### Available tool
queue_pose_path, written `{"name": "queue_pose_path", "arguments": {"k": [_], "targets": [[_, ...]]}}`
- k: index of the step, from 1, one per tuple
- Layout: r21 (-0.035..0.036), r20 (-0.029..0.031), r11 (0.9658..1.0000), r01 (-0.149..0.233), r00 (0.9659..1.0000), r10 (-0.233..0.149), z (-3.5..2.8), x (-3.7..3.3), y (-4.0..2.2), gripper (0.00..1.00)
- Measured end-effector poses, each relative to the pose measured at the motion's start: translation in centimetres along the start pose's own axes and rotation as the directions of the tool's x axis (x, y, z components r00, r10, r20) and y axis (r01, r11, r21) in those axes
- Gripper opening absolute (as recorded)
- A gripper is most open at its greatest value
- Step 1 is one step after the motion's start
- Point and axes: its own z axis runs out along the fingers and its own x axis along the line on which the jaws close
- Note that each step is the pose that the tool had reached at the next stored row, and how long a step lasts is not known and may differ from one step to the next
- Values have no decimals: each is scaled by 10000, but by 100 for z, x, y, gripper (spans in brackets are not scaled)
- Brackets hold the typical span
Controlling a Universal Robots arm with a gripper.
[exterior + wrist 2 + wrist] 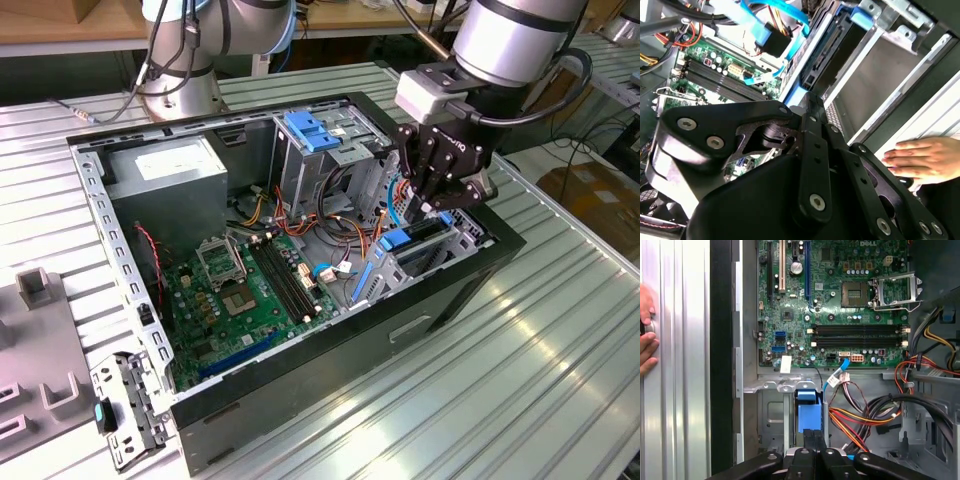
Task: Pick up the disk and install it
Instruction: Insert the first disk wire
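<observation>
Exterior view first: I see my black gripper (432,208) hanging over the open black metal computer case (330,350), right above the grey metal drive cage (462,238). The jaws look closed, with the tips pressed together and nothing held between them.

The disk (412,243), a flat dark hard drive with bright blue plastic rails, stands on its edge in that cage, just under the tips. In the first wrist view the gripper (813,436) sits right at the blue end of the disk (809,412). I cannot tell if they touch.

The flat green circuit board (830,305) lies past the jaws, down in the case. A bunch of red, yellow and black wires (865,415) runs beside the jaws. A person's hand (647,352) rests on the ribbed silver table (685,390) outside the case wall, well apart from the jaws.
</observation>
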Motion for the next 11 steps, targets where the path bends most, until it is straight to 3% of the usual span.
{"name": "queue_pose_path", "arguments": {"k": [4,8,11], "targets": [[1,-6,10000,41,10000,-41,-1,-2,-80,11],[13,-11,9992,402,9992,-402,-14,-1,-87,11],[-8,-3,9984,560,9984,-560,-65,0,-94,11]]}}
